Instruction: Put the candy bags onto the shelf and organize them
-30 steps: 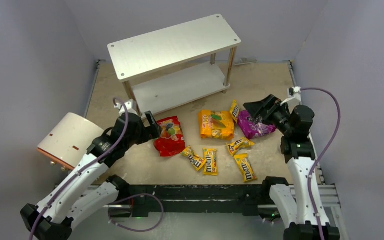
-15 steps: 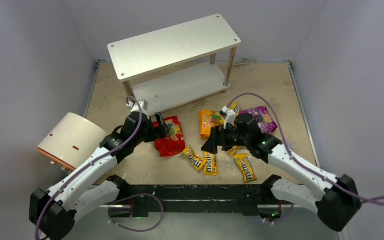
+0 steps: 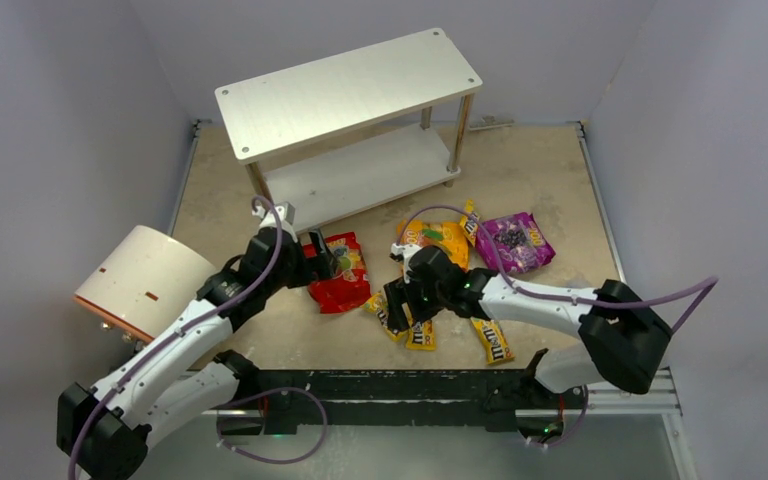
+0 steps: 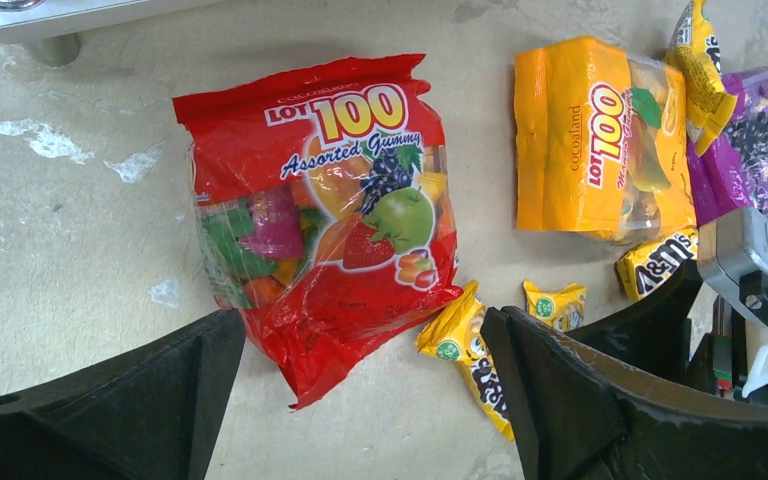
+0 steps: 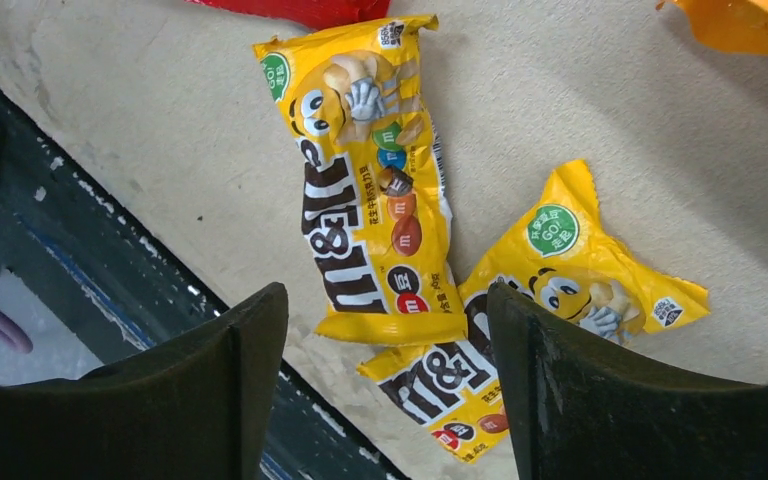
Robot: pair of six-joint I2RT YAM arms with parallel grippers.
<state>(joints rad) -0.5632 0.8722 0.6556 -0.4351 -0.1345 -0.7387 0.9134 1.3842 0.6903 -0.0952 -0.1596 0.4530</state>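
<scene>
The shelf stands empty at the back. A large red candy bag lies flat on the table, and my left gripper hovers open over its near end, one finger on each side. To the right lie an orange-yellow bag and a purple bag. My right gripper is open just above two small yellow M&M's packets that overlap near the front edge. Another packet lies further right.
A cream-white cylinder with orange trim lies on its side at the left, beside my left arm. The dark frame rail at the table's front edge runs close to my right gripper's left finger. Grey walls close in the sides.
My right arm has swung from the purple bag at the right across to the small packets near the front edge. The left gripper has shifted slightly right over the red bag.
</scene>
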